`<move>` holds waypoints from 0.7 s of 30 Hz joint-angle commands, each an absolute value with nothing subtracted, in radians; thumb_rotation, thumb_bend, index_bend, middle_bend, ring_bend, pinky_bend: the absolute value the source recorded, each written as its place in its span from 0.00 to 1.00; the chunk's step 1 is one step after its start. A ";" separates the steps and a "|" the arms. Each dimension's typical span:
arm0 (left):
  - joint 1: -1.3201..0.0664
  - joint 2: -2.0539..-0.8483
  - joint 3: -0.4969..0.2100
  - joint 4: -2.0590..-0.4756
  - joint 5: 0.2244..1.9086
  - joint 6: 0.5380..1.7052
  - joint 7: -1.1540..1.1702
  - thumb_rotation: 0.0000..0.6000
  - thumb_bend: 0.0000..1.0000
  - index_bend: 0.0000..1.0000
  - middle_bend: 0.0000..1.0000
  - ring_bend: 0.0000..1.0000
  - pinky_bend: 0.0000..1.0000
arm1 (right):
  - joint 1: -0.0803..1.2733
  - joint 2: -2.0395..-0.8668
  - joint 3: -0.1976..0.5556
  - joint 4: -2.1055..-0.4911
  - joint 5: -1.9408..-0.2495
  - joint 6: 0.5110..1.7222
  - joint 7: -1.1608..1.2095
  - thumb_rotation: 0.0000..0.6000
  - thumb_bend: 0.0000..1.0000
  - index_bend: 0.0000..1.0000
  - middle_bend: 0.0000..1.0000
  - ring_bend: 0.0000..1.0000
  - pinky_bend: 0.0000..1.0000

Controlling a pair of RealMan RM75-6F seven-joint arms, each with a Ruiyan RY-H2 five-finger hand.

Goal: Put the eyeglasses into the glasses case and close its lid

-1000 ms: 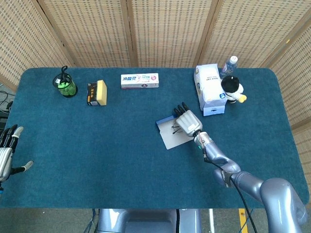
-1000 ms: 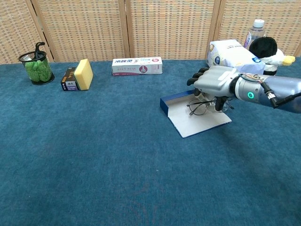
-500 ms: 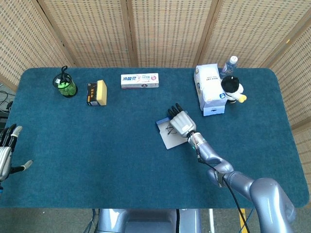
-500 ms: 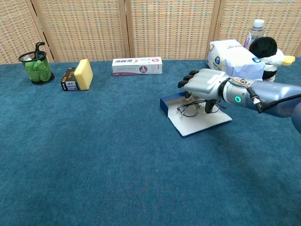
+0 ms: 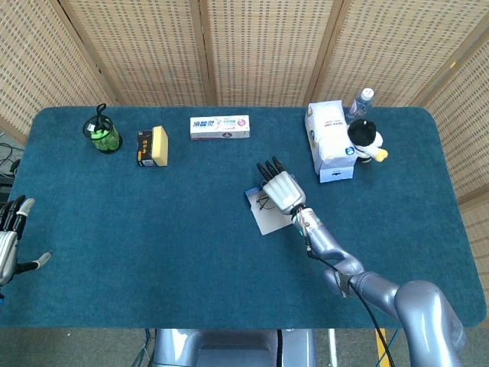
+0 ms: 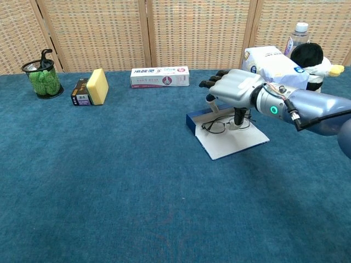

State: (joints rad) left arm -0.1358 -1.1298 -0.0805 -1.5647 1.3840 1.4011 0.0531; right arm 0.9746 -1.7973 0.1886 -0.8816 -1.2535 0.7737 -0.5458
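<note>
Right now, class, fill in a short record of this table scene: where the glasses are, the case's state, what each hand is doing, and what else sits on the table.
glasses: thin dark-framed eyeglasses lying in the open case
case: flat blue glasses case, lid open, white flap spread on the teal table
right hand: right hand above the glasses, fingers spread
left hand: left hand at the table's left edge, holding nothing
other items: yellow sponge, toothpaste box, black mesh cup

Eyeglasses (image 6: pixel 222 124) were seen on the open glasses case (image 6: pixel 227 137), right hand (image 6: pixel 233 90) held just above.
</note>
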 commanded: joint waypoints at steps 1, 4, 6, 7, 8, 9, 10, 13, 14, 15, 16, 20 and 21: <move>-0.135 -1.130 -0.080 -1.566 1.386 1.404 0.054 1.00 0.00 0.00 0.00 0.00 0.00 | 0.968 -1.771 0.197 -0.937 -1.238 0.793 -0.583 1.00 0.11 0.13 0.00 0.00 0.00; -0.133 -1.130 -0.078 -1.567 1.389 1.407 0.054 1.00 0.00 0.00 0.00 0.00 0.00 | 0.960 -1.748 0.202 -0.993 -1.223 0.818 -0.625 1.00 0.10 0.12 0.00 0.00 0.00; -0.133 -1.130 -0.077 -1.568 1.390 1.406 0.054 1.00 0.00 0.00 0.00 0.00 0.00 | 0.953 -1.736 0.206 -1.021 -1.216 0.838 -0.647 1.00 0.11 0.12 0.00 0.00 0.00; -0.134 -1.130 -0.077 -1.568 1.391 1.406 0.054 1.00 0.00 0.00 0.00 0.00 0.00 | 0.950 -1.728 0.208 -1.038 -1.212 0.847 -0.652 1.00 0.12 0.12 0.00 0.00 0.00; -0.134 -1.130 -0.076 -1.568 1.391 1.406 0.055 1.00 0.00 0.00 0.00 0.00 0.00 | 0.945 -1.718 0.211 -1.058 -1.210 0.859 -0.654 1.00 0.12 0.12 0.00 0.00 0.00; -0.134 -1.130 -0.076 -1.567 1.392 1.406 0.055 1.00 0.00 0.00 0.00 0.00 0.00 | 0.939 -1.706 0.213 -1.077 -1.209 0.871 -0.655 1.00 0.13 0.12 0.00 0.00 0.00; -0.134 -1.131 -0.075 -1.567 1.392 1.406 0.056 1.00 0.00 0.00 0.00 0.00 0.00 | 0.932 -1.690 0.215 -1.103 -1.209 0.885 -0.654 1.00 0.13 0.12 0.00 0.00 0.00; -0.135 -1.131 -0.075 -1.568 1.392 1.404 0.057 1.00 0.00 0.00 0.00 0.00 0.00 | 0.907 -1.643 0.221 -1.172 -1.200 0.907 -0.629 1.00 0.13 0.12 0.00 0.00 0.00; -0.135 -1.131 -0.074 -1.567 1.392 1.403 0.058 1.00 0.00 0.00 0.00 0.00 0.00 | 0.895 -1.624 0.223 -1.197 -1.194 0.915 -0.614 1.00 0.13 0.12 0.00 0.00 0.00; -0.135 -1.132 -0.074 -1.567 1.392 1.402 0.059 1.00 0.00 0.00 0.00 0.00 0.00 | 0.885 -1.607 0.222 -1.220 -1.191 0.919 -0.601 1.00 0.13 0.12 0.00 0.00 0.00; -0.136 -1.132 -0.074 -1.567 1.392 1.401 0.061 1.00 0.00 0.00 0.00 0.00 0.00 | 0.876 -1.591 0.219 -1.238 -1.191 0.923 -0.588 1.00 0.13 0.12 0.01 0.00 0.00; -0.137 -1.134 -0.071 -1.567 1.394 1.400 0.066 1.00 0.00 0.00 0.00 0.00 0.00 | 0.842 -1.551 0.196 -1.255 -1.238 0.954 -0.502 1.00 0.19 0.16 0.05 0.00 0.00; -0.137 -1.135 -0.071 -1.568 1.395 1.400 0.066 1.00 0.00 0.00 0.00 0.00 0.00 | 0.839 -1.550 0.195 -1.254 -1.242 0.957 -0.494 1.00 0.21 0.17 0.06 0.00 0.00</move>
